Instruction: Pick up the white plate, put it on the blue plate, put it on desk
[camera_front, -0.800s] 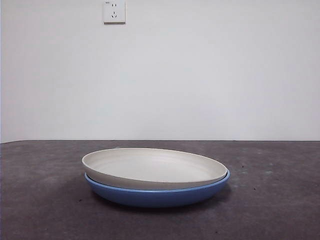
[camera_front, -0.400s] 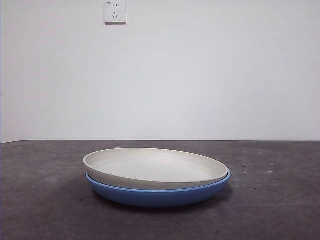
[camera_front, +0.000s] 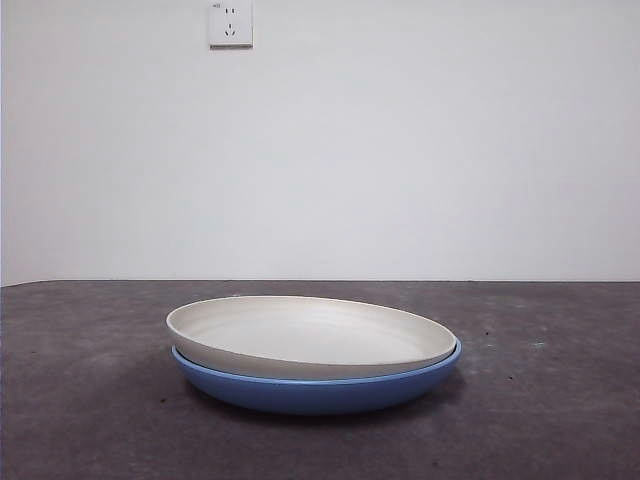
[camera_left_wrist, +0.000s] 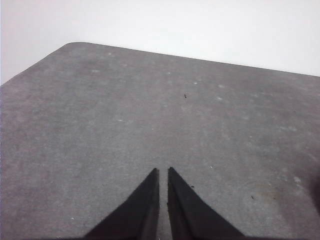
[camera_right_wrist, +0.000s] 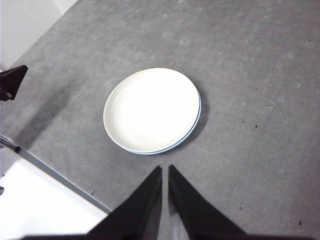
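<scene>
The white plate (camera_front: 310, 338) rests inside the blue plate (camera_front: 320, 390), slightly off-centre, on the dark grey desk (camera_front: 560, 420). In the right wrist view the white plate (camera_right_wrist: 152, 109) covers the blue plate (camera_right_wrist: 196, 121), of which only a thin rim shows. My right gripper (camera_right_wrist: 165, 170) is shut and empty, high above the desk and apart from the plates. My left gripper (camera_left_wrist: 163, 172) is shut and empty over bare desk (camera_left_wrist: 100, 125); no plate shows in its view. Neither gripper shows in the front view.
A white wall with a socket (camera_front: 230, 23) stands behind the desk. The desk's front edge (camera_right_wrist: 55, 175) and a black tip of the other arm (camera_right_wrist: 12, 80) show in the right wrist view.
</scene>
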